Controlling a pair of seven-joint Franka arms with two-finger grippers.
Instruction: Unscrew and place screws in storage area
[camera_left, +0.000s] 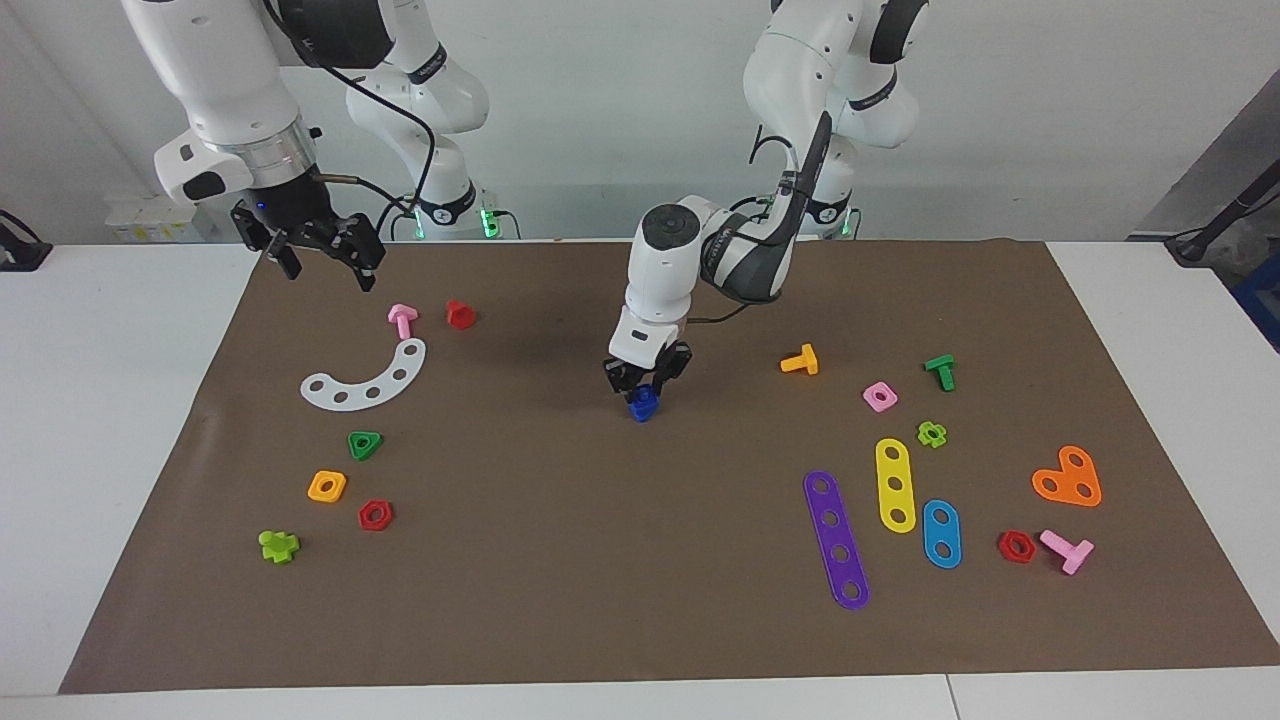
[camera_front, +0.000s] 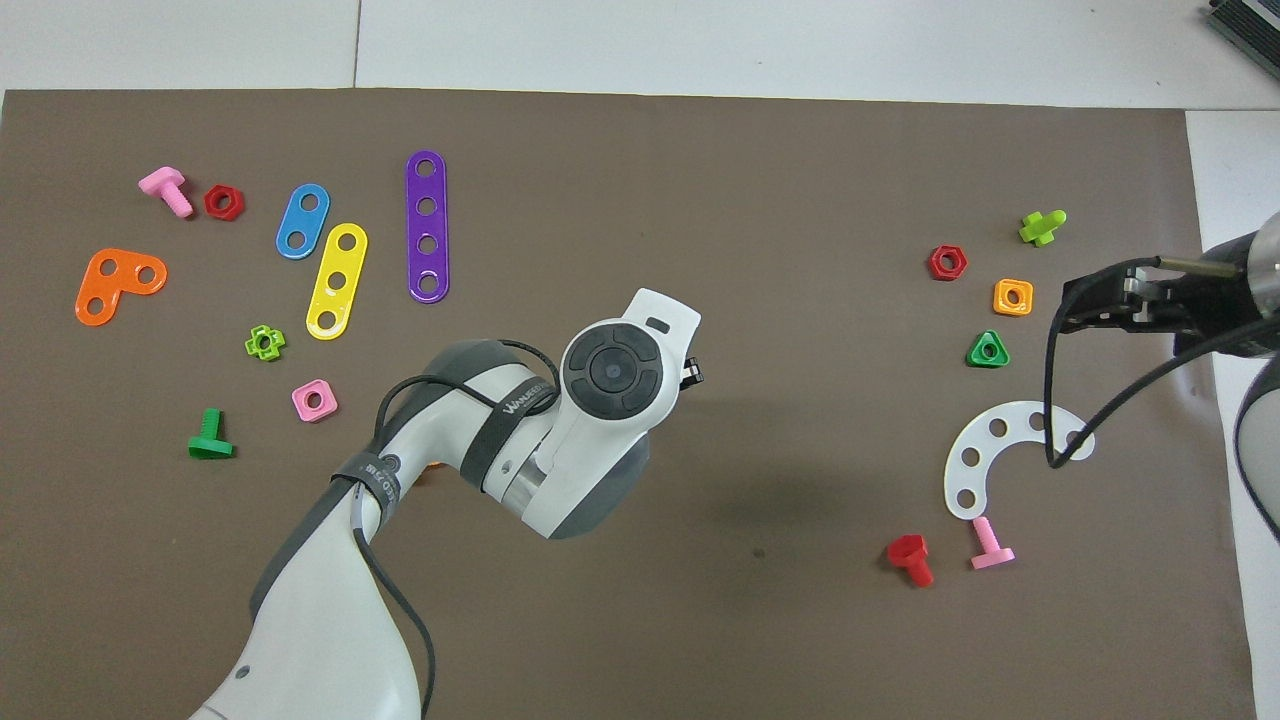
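Observation:
The blue screw (camera_left: 643, 404), a small royal-blue bolt with its nut, is held just above the brown paper mat (camera_left: 560, 540) near its middle. My left gripper (camera_left: 645, 386) points straight down and is shut on the top of the screw. In the overhead view the left arm's wrist (camera_front: 612, 370) hides the screw. My right gripper (camera_left: 320, 252) hangs open and empty in the air over the mat's edge at the right arm's end, and it also shows in the overhead view (camera_front: 1085, 300). That arm waits.
At the right arm's end lie a white curved strip (camera_left: 368, 377), a pink bolt (camera_left: 402, 319), a red bolt (camera_left: 460, 313) and several nuts. At the left arm's end lie purple (camera_left: 836, 539), yellow (camera_left: 895, 485) and blue (camera_left: 941, 533) strips, an orange plate (camera_left: 1068, 478) and more bolts.

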